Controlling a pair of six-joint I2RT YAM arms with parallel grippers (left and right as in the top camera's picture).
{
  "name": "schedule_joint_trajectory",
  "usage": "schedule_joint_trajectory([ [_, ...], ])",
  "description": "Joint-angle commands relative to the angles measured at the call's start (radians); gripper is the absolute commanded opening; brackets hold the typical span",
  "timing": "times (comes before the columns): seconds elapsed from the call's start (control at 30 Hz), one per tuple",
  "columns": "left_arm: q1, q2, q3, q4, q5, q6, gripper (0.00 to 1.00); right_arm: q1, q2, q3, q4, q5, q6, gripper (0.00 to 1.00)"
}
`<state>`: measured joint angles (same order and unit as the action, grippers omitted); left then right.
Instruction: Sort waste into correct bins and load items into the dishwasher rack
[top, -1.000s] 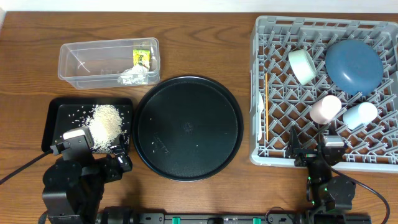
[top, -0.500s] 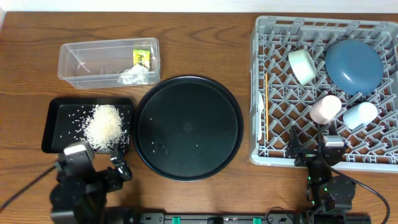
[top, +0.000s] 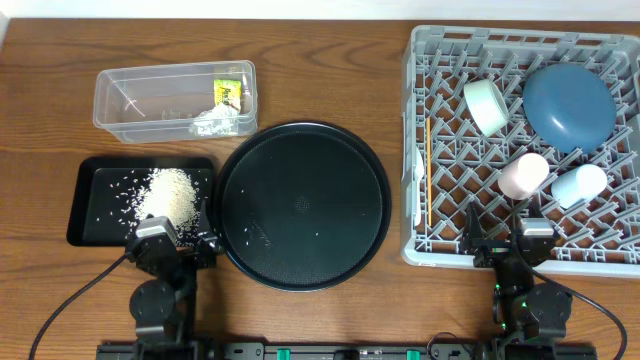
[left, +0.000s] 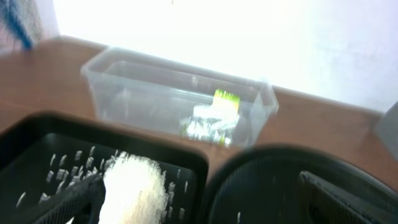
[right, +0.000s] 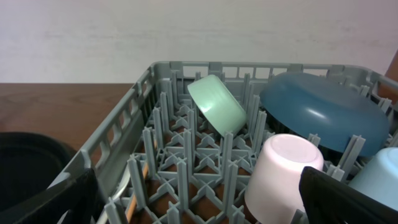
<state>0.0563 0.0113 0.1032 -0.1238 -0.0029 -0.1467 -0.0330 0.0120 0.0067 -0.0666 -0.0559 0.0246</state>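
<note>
While the left gripper (left: 199, 182) hangs with its fingers spread wide at the near right corner of the shallow black tray (top: 88, 172), a heap of white rice (top: 168, 197) lies inside that tray. Behind it, the clear tub (top: 130, 105) holds the yellow-green wrapper (top: 229, 93) and whitish scraps (top: 214, 122). A round black tray (top: 300, 205) sits mid-surface (top: 330, 70). At right, the grey rack (top: 412, 100) holds the spoon (top: 415, 190), chopstick (top: 429, 170), mint bowl (top: 487, 106), pink cup (top: 524, 175), dark blue bowl (top: 570, 107) and pale blue cup (top: 580, 184). The right gripper (right: 196, 180), fingers apart and empty, sits at the rack's near edge.
</note>
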Motion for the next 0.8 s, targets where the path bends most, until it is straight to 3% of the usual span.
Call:
schedule_joint_trajectory([
  [0.0,0.004,-0.010,-0.105,0.152,0.007,0.044,0.98,0.014,-0.006,-0.001,-0.004,-0.003,-0.011,0.99],
  [0.17,0.004,-0.008,-0.098,0.053,0.019,0.060,0.98,0.014,-0.006,-0.001,-0.004,-0.003,-0.011,0.99],
  [0.77,0.004,-0.005,-0.098,0.053,0.020,0.060,0.98,0.014,-0.006,-0.001,-0.004,-0.003,-0.011,0.99],
])
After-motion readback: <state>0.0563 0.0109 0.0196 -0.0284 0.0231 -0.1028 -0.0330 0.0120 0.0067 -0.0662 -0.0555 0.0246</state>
